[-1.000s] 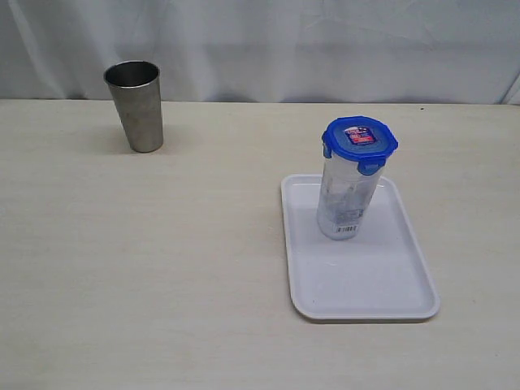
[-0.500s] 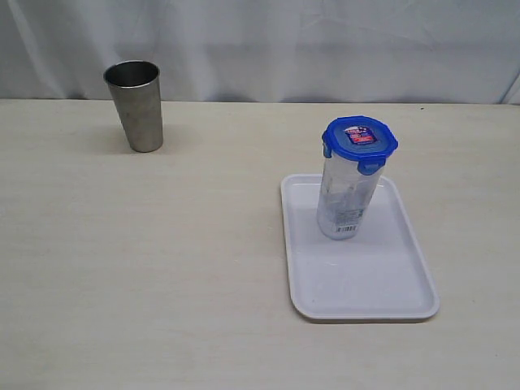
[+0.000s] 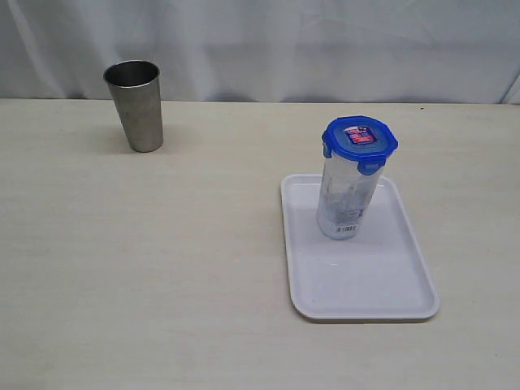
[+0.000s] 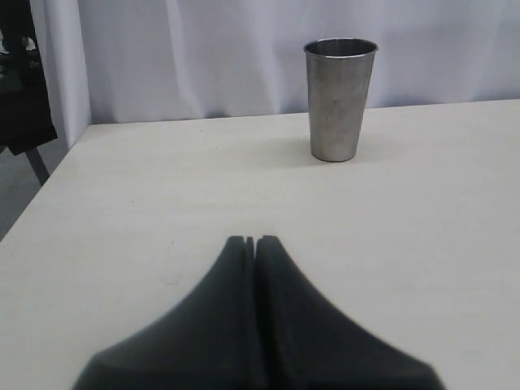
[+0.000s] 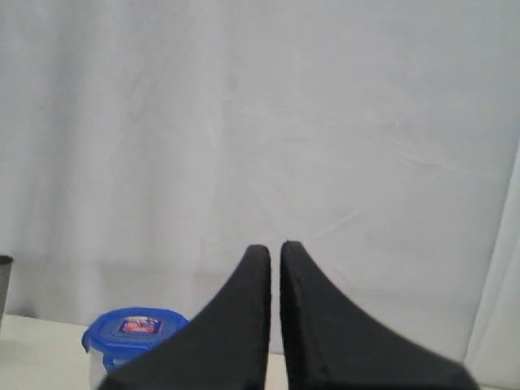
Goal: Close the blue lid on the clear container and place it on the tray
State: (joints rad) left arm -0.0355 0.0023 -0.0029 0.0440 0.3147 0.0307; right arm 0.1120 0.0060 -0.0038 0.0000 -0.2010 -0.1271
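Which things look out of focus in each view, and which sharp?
Left wrist view: the black left gripper is blurred, the tapered steel tumbler sharp. Right wrist view: the black right gripper and small blue plastic lid are soft. Exterior view: sharp throughout, faint shadows.

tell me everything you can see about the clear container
The clear container is a tall, narrow, translucent plastic canister with a printed label near its base. It stands upright on the far half of the white tray, base resting on the tray floor. The blue lid sits on its mouth, flaps folded down. Nothing else touches it.
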